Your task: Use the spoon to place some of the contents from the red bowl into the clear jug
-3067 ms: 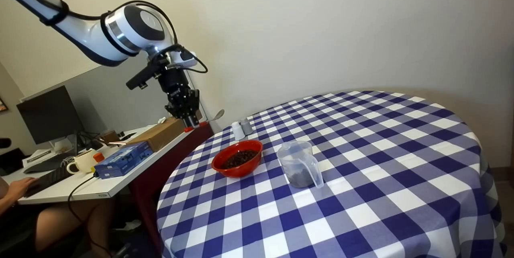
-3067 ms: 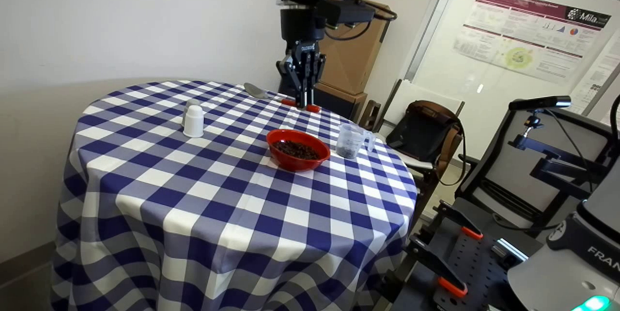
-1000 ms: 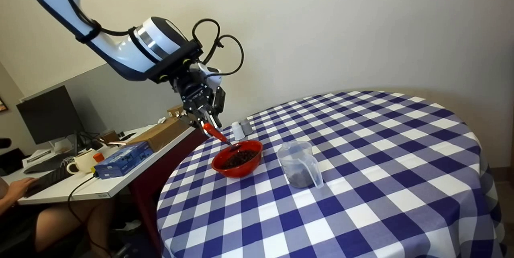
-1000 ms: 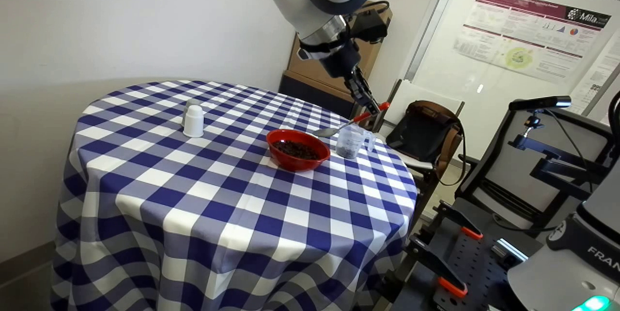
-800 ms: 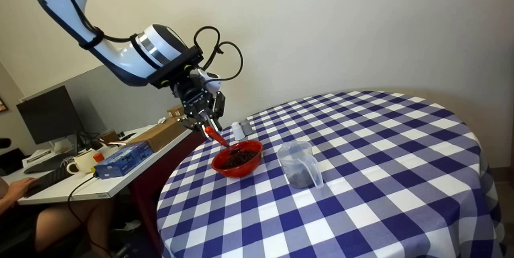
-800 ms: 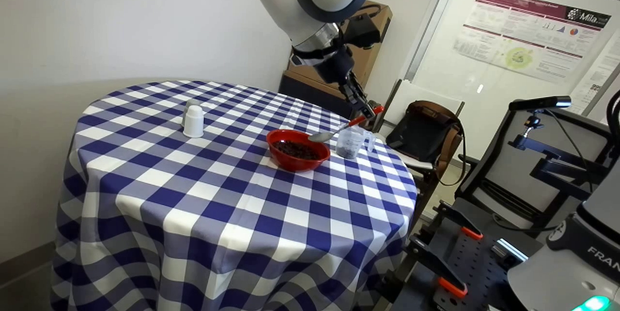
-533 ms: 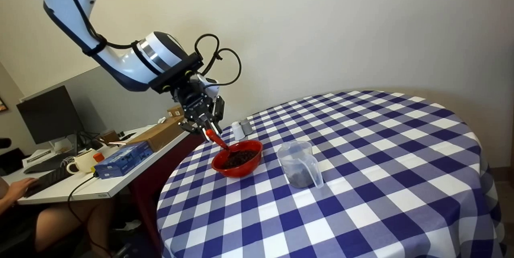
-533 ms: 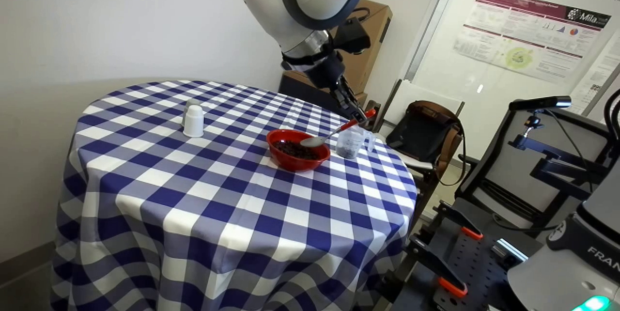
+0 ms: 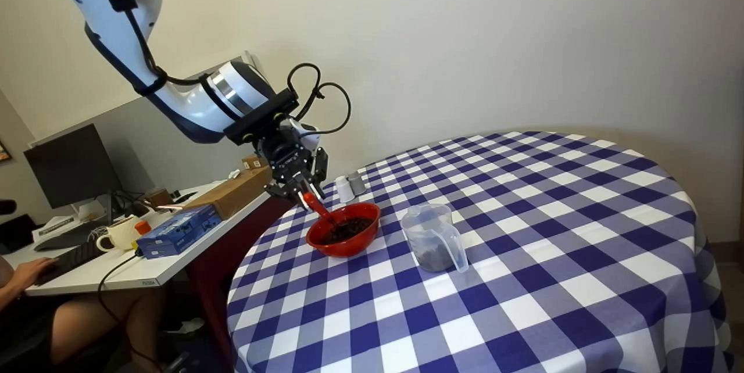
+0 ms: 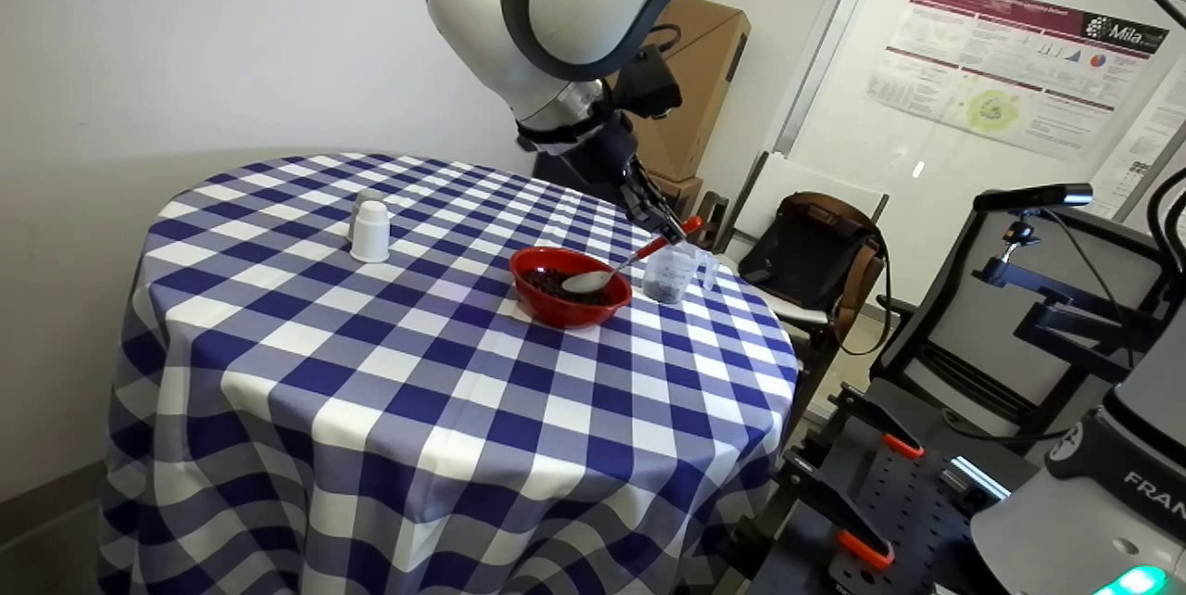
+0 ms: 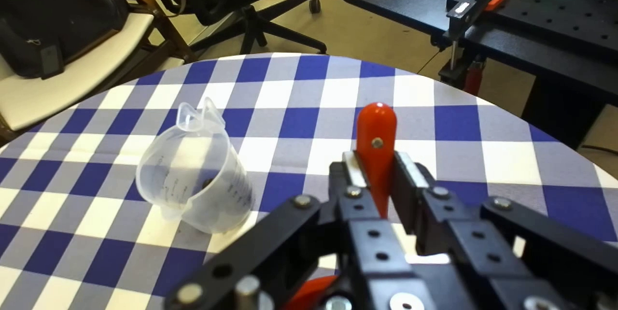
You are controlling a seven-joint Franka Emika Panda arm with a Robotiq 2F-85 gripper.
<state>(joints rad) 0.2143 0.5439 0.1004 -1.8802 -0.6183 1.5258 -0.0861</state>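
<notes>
Pinching the spoon (image 10: 586, 282) by its red handle, the gripper (image 11: 378, 170) holds it slanted so its far end reaches into the red bowl (image 10: 567, 312), probably to scoop up dark bits (image 10: 543, 280) for the clear jug (image 11: 193, 189) nearby.

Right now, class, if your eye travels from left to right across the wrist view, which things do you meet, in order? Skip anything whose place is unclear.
From the left: black bag, clear jug, red spoon handle, orange-and-black clamp.
</notes>
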